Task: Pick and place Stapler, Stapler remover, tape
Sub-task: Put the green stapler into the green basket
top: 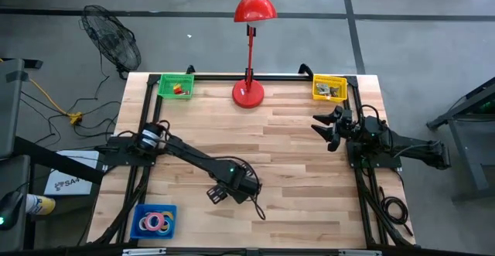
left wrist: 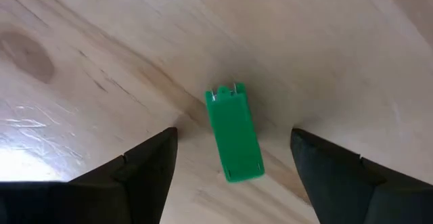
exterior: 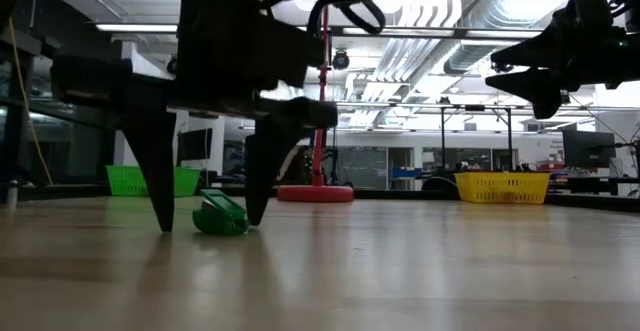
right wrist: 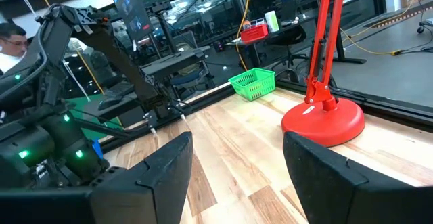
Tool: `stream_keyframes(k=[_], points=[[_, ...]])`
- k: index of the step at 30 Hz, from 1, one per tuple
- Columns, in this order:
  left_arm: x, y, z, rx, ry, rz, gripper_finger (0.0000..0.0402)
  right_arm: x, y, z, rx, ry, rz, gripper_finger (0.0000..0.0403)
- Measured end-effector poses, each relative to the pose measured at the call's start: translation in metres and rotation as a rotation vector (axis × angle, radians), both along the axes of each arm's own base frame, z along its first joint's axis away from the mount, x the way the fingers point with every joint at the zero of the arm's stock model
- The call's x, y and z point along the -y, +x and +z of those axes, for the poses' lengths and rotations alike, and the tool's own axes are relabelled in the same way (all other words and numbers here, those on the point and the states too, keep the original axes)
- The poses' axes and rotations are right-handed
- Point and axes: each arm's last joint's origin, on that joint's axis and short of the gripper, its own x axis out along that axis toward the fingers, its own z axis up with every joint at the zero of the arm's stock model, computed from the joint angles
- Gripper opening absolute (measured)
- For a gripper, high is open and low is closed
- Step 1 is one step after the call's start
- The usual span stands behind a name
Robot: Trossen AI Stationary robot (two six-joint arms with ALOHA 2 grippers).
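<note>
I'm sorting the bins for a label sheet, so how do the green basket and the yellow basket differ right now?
The green basket sits at the table's far left corner, the yellow basket at the far right corner. The green basket holds something small and red with a bit of yellow; the yellow basket holds small items I can't make out. The right gripper hangs near the yellow basket, while no gripper is near the green one. Both are small, open-topped mesh baskets.

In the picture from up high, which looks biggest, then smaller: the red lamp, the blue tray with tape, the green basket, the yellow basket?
1. Red lamp
2. Blue tray
3. Green basket and yellow basket: they look alike, so no ranking.
</note>
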Motion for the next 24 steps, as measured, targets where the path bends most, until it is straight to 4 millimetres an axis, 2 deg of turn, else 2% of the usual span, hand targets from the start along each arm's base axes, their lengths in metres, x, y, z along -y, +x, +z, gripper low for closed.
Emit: stream_keyframes(k=[9,24], points=[[-0.0015,-0.0048,-0.0075,-0.011,-0.02,0.105,0.0274,0.0,0.0,-0.0001,-0.001,0.0,0.0,0.0222],[-0.0018,-0.006,-0.0095,-0.025,-0.017,0.178,0.0173,0.0,0.0,0.0,0.0,0.0,0.0,0.0222]])
